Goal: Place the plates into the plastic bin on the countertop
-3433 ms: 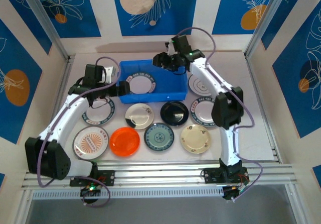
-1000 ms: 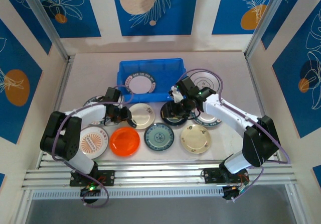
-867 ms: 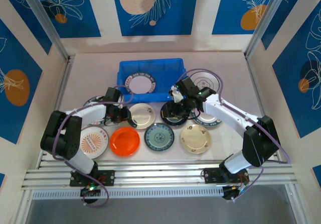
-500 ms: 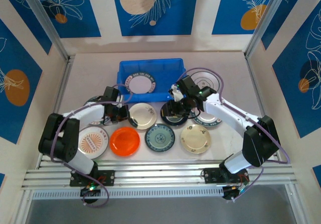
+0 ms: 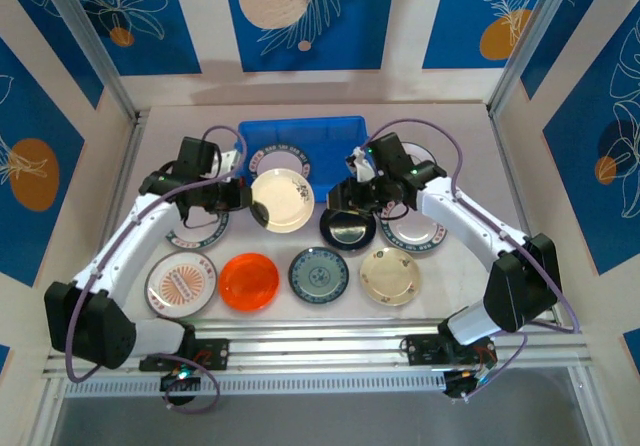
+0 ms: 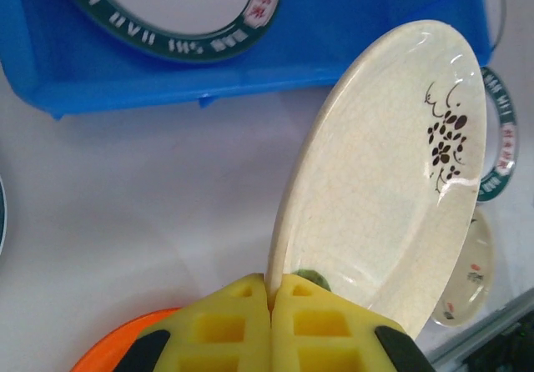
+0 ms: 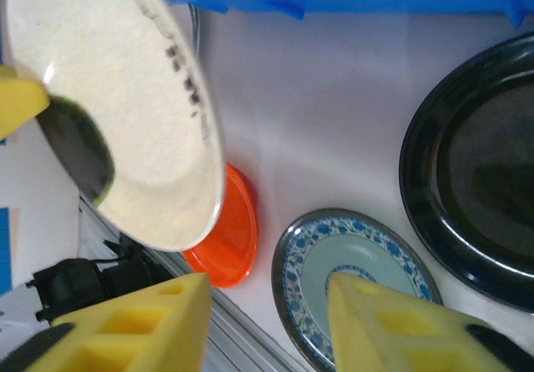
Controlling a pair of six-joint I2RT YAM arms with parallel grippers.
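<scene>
Hiding part of the plastic bin's (image 5: 340, 156) front wall in the top view, the cream plate (image 5: 282, 199) hangs tilted, pinched at its rim by the left gripper (image 6: 271, 293). A second ago it lay flat on the countertop (image 5: 460, 136). The right gripper (image 7: 267, 293), jaws apart and empty, has risen from the black plate (image 5: 348, 228).

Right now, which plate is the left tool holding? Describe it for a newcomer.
Start at the blue bin at the back of the countertop. At its near wall, the left tool pinches a cream plate by the rim. Unlike the plates lying flat nearby, it is raised and tilted, with a small dark sprig near one edge.
</scene>
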